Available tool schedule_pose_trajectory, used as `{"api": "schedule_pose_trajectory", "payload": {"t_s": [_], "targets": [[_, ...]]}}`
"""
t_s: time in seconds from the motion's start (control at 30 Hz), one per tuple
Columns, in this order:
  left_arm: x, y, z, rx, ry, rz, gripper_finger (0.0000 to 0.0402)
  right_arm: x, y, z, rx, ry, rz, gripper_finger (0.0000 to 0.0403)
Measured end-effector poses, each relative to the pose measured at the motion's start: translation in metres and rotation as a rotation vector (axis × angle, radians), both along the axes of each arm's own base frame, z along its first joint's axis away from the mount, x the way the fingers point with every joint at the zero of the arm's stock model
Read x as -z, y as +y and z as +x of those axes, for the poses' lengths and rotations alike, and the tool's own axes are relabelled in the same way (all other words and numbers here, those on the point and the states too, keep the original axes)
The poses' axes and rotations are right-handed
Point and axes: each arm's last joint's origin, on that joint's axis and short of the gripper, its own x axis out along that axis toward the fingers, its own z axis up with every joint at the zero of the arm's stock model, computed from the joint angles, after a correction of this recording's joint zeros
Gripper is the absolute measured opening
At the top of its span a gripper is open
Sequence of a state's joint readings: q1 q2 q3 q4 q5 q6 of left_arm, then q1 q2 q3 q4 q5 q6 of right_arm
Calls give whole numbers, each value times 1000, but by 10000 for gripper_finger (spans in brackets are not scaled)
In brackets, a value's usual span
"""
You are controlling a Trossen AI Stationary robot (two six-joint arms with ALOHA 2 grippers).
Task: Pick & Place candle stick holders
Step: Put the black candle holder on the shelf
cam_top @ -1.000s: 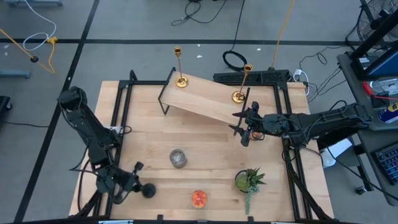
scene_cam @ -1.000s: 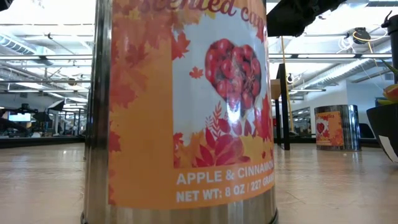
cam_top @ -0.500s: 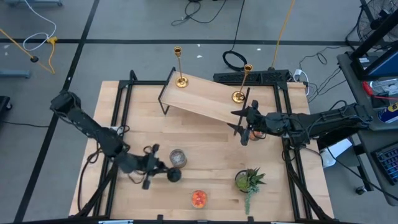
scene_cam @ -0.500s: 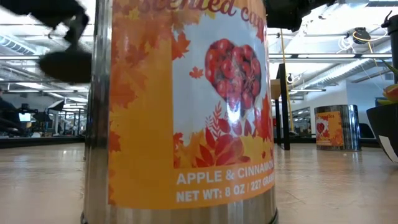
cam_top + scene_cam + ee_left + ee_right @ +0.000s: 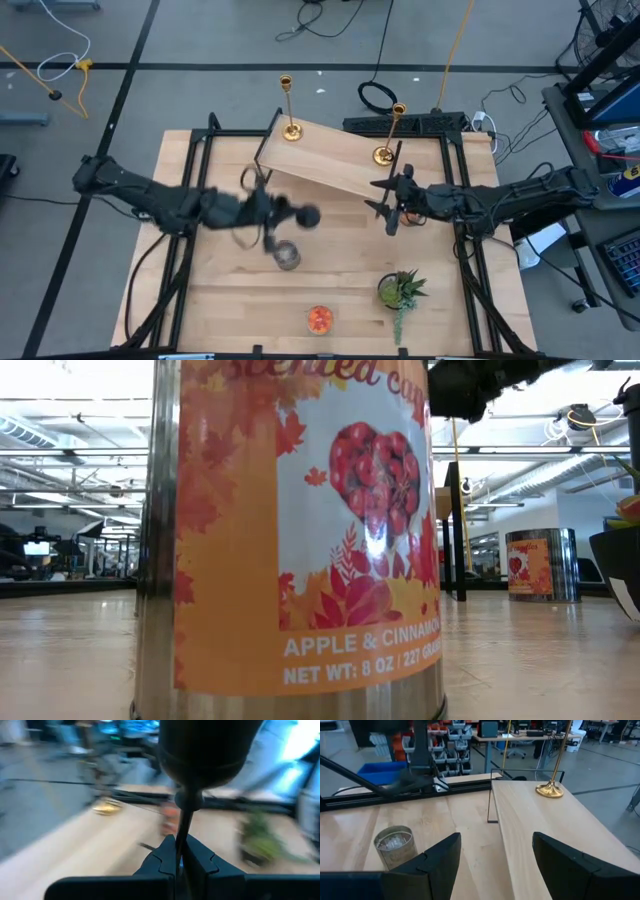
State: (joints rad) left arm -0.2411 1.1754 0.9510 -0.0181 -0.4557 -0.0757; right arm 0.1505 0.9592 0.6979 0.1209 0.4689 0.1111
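Observation:
Two tall gold candlesticks (image 5: 289, 128) (image 5: 384, 152) stand by their round bases on the slanted wooden shelf (image 5: 330, 160) at the far side. My left gripper (image 5: 270, 212) is at mid-table, just near of the shelf, shut on a short black candlestick (image 5: 306, 215). A grey cup (image 5: 287, 255) stands just near of it, and an orange-red cup (image 5: 320, 318) stands by the near edge. My right gripper (image 5: 390, 207) is open and empty by the shelf's right end. The right wrist view shows the grey cup (image 5: 395, 845) and one gold candlestick (image 5: 550, 789). My left gripper pinches the black candlestick's thin stem (image 5: 184, 822) between its two fingers (image 5: 162, 860). The fingers come about level from the table's left and the stem runs out past their tips. Its wide round end (image 5: 207, 750) points toward the table's right, clear of the table.
A green potted plant (image 5: 400, 290) stands near the right front. Black frame rails (image 5: 195, 170) run along the table's left and right sides. In the low view an orange-labelled tin (image 5: 300, 530) fills the near field and a second tin (image 5: 540, 565) stands farther back.
My left gripper has swept from the table's near left corner toward the far edge and the right, past the grey cup, carrying the black candlestick lifted off the table. The holder's round end now points right. My right gripper has kept still.

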Motion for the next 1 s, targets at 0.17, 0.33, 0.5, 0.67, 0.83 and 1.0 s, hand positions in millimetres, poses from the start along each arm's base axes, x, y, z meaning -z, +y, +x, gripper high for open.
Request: {"api": "schedule_pose_trajectory", "payload": {"t_s": [0.17, 0.33, 0.5, 0.67, 0.83, 1.0], "targets": [[8, 50, 24, -149, -41, -14, 15, 27, 1, -3, -30, -32, 11, 242], [9, 90, 50, -158, -52, -41, 12, 55, 3, -10, -160, -66, 17, 242], [-9, 124, 77, -226, 54, -61, 12, 77, 3, -23, -229, -160, 30, 242], [-18, 153, 100, -298, 144, -85, 18, 101, 3, -38, -254, -192, 40, 242], [-13, 172, 112, -339, 136, -115, 13, 110, 3, -46, -262, -217, 36, 242], [2, 188, 115, -390, 164, -161, 14, 109, 3, -47, -263, -228, 22, 242]]}}
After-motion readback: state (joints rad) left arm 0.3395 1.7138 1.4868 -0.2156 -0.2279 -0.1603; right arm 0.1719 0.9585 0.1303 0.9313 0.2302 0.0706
